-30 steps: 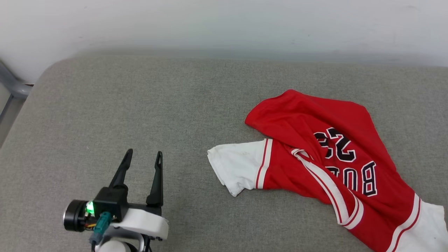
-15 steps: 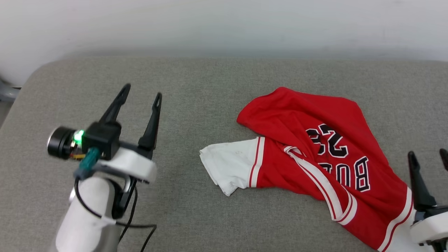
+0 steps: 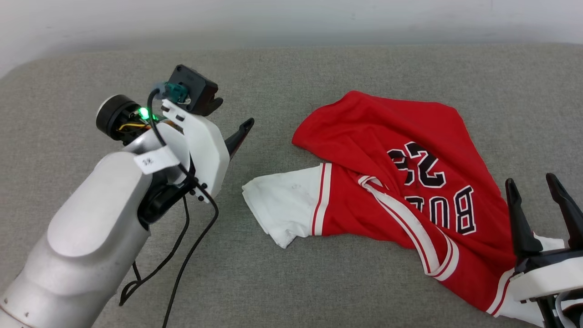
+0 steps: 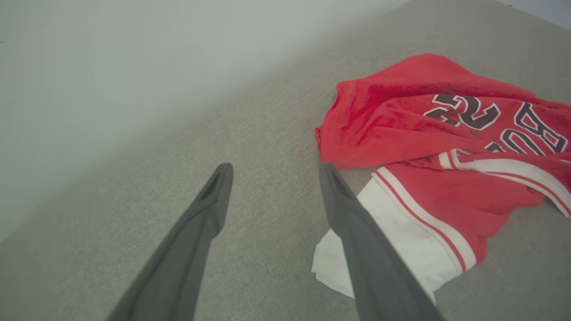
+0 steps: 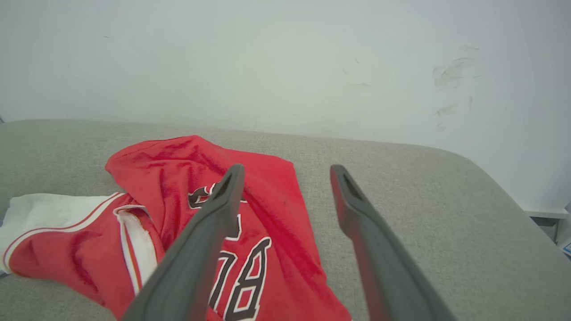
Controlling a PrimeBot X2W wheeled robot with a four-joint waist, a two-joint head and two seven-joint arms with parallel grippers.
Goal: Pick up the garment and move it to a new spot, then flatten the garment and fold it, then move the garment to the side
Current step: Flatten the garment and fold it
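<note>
Near edge, right side: the right gripper has come into the head view in the last second. Its fingers are spread and hold nothing, and it sits over the near right end of the garment, by a scrap of white cloth.

Near left: the left arm has swung forward from the near edge and rolled at the wrist. The left gripper now points toward the middle of the grey cushion. Its fingers are spread too, above bare cushion just beside the white sleeve and not touching it.

Note for you: the whole head picture has shifted, so the camera moved. The garment's folds look the same as before, so treat it as undisturbed.

Garment position: crumpled on the right half of the cushion. The white sleeve pokes toward the centre. The "23" and lettering face up and read upside down from the robot's side. A striped band runs diagonally across the red.

Judgement: both arms are only approaching. The pick-up has not begun, so nothing is moved, flattened or folded yet. You have two open grasp points, the centre sleeve for the left and the near right end for the right.

Containers: nothing to log. The garment lies directly on the cushion.

Far edge: bare cushion, then the white wall.
</note>
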